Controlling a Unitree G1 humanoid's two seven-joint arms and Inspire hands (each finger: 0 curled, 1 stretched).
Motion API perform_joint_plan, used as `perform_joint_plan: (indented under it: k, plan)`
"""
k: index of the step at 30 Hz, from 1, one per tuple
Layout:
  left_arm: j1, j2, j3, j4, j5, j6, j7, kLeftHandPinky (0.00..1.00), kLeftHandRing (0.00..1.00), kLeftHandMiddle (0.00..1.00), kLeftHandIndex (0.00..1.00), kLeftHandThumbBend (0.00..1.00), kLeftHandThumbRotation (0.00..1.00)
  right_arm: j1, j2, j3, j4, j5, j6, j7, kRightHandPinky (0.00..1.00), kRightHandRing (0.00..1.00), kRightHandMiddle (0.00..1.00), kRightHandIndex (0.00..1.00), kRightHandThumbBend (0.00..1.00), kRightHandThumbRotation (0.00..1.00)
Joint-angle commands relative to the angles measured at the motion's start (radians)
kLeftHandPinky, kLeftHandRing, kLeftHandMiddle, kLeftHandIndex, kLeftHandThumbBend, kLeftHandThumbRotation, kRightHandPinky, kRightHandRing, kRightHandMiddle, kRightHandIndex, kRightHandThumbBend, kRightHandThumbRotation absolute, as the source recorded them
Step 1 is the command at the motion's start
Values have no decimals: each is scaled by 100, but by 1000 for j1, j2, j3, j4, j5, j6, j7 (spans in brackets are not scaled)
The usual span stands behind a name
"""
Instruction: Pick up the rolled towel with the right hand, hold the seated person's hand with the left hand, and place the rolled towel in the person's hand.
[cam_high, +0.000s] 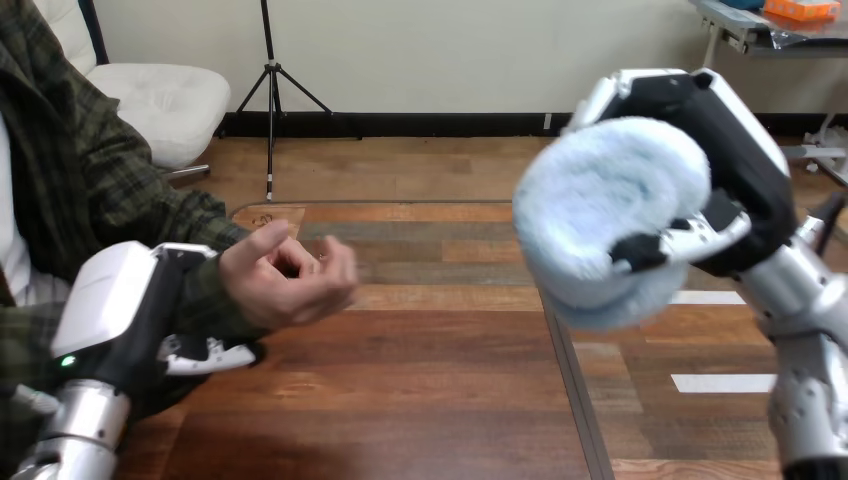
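At the left, the left hand (120, 305) wraps the person's wrist (205, 305), its fingers (205, 355) curled round the green sleeve; how firmly it grips is hard to judge, since the sleeve hides the contact. Just right of it, the person's hand (290, 280) sits palm up with loosely bent fingers, above the wooden table (400, 400). Well apart at the right, the right hand (740, 170) is raised and clasps the pale blue rolled towel (600, 210), with its thumb across the front of the roll.
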Motion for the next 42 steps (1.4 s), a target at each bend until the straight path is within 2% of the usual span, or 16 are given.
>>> perform_joint_plan:
  k: [1,8,11,17,20,23,26,29,32,35,42]
  plan:
    - [-2,-59,-31,-56,-17,-12,-22,22,27,34,36,84,0,-120,24,13,57,-13,-37,-2,17,23,27,30,76,0]
    - [0,-75,-33,-86,-4,-7,-24,22,27,34,35,83,0,-168,37,28,122,-44,-61,-7,17,23,27,31,76,0]
    - [4,-87,-30,-105,-10,2,-38,22,26,33,34,82,0,-187,36,38,143,-58,-53,-11,16,23,27,31,76,0]
    - [10,-109,-26,-148,-27,20,-71,22,26,33,34,81,0,-212,38,57,157,-83,-5,-41,16,22,27,30,76,0]
    - [12,-118,-24,-167,-40,16,-88,22,26,33,34,81,0,-222,36,67,170,-121,-43,-62,16,22,26,30,77,0]
    - [6,-122,-25,-154,-35,-8,-84,22,26,33,34,81,0,-230,38,73,171,-128,-31,-68,16,22,26,29,76,0]
    - [16,-136,-23,-207,-21,49,-106,22,26,33,34,81,0,-242,42,79,184,-141,-37,-72,16,22,26,29,77,0]
    - [15,-144,-24,-214,-24,43,-110,22,26,33,34,81,0,-252,45,86,192,-147,-28,-77,15,21,26,29,77,0]
    - [18,-156,-24,-234,-28,67,-129,22,27,33,34,81,0,-266,54,92,211,-147,-41,-70,15,21,26,29,77,0]
    - [20,-164,-26,-253,-20,65,-131,22,27,34,34,81,0,-279,62,99,234,-159,-66,-71,15,21,25,29,77,0]
    - [24,-182,-31,-279,-9,65,-132,22,27,34,34,83,0,-314,88,110,299,-172,-128,-37,13,19,24,27,75,0]
